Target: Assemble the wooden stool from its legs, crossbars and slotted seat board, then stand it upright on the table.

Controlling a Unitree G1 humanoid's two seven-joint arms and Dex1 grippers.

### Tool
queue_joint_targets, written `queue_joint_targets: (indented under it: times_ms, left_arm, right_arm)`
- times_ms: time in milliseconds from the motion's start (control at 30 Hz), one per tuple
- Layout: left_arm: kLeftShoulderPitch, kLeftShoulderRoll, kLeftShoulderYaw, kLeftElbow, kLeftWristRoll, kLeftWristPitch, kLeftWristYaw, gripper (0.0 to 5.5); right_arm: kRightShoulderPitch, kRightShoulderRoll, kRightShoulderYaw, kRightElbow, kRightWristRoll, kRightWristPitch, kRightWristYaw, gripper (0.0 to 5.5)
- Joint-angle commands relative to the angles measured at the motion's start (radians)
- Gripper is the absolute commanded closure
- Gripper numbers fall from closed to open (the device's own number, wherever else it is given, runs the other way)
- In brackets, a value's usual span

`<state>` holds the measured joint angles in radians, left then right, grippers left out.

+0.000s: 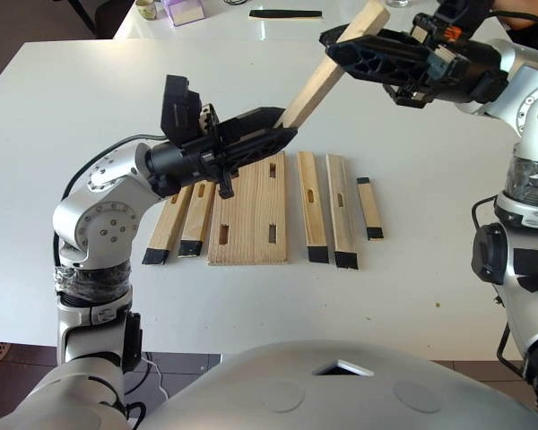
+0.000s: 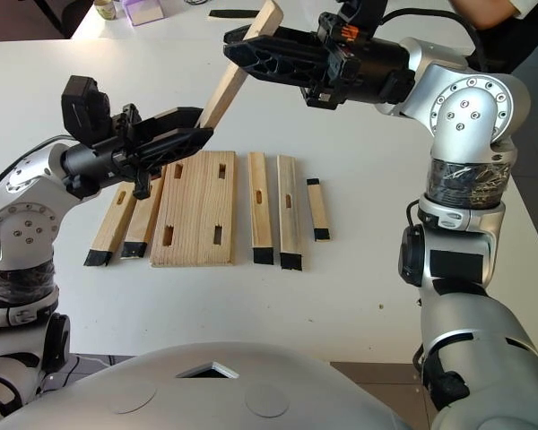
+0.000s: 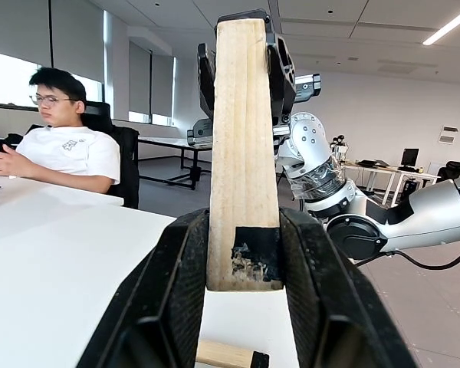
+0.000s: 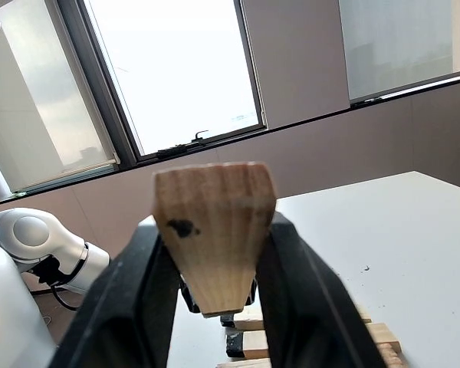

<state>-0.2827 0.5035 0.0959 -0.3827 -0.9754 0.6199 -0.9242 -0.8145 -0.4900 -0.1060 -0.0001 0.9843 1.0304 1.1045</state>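
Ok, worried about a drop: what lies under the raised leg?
The lower end of the leg seems to hang over the far end of the seat board, the rest over the table. The left gripper covers the board's far left corner.

One slotted seat board point(image 1: 248, 210), four long bars point(image 1: 311, 206) and one short crossbar point(image 1: 369, 208) are lying toward the table's point(image 1: 72, 107) near edge; one raised bar point(image 1: 327, 76) is hanging overhead (six sticks altogether).

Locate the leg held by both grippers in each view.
Left eye view: leg slants above seat board, upper centre.
Right eye view: leg, upper left of centre.
Left wrist view: leg lengthwise in left gripper.
Right wrist view: leg's end grain.
Landmark: right gripper on its upper end.
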Motion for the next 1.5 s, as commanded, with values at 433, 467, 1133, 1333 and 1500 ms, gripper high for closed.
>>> queue_joint_targets:
  times_ms: [433, 467, 1133, 1333, 1500]
  left_arm:
    - [0.076, -0.060, -0.109, 0.072, 0.248, -0.064, 0.154, 2.93]
    - [0.097, -0.089, -0.116, 0.078, 0.278, -0.083, 0.197, 2.93]
    - [-0.169, -0.648, -0.122, 0.446, 0.713, -0.476, 0.921, 2.93]
    - [-0.174, -0.653, -0.124, 0.557, 0.751, -0.549, 0.903, 2.93]
    - [-0.166, -0.660, -0.116, 0.566, 0.742, -0.551, 0.887, 2.93]
  right_arm:
    - [0.111, -0.099, 0.157, 0.135, -0.412, -0.457, 0.077, 4.20]
    - [0.126, -0.132, 0.187, 0.161, -0.472, -0.530, 0.114, 4.20]
    - [0.294, -0.204, 0.270, 0.193, -0.657, -0.776, 0.308, 4.20]
    - [0.286, -0.170, 0.282, 0.202, -0.662, -0.769, 0.301, 4.20]
    - [0.318, -0.166, 0.287, 0.181, -0.662, -0.762, 0.296, 4.20]
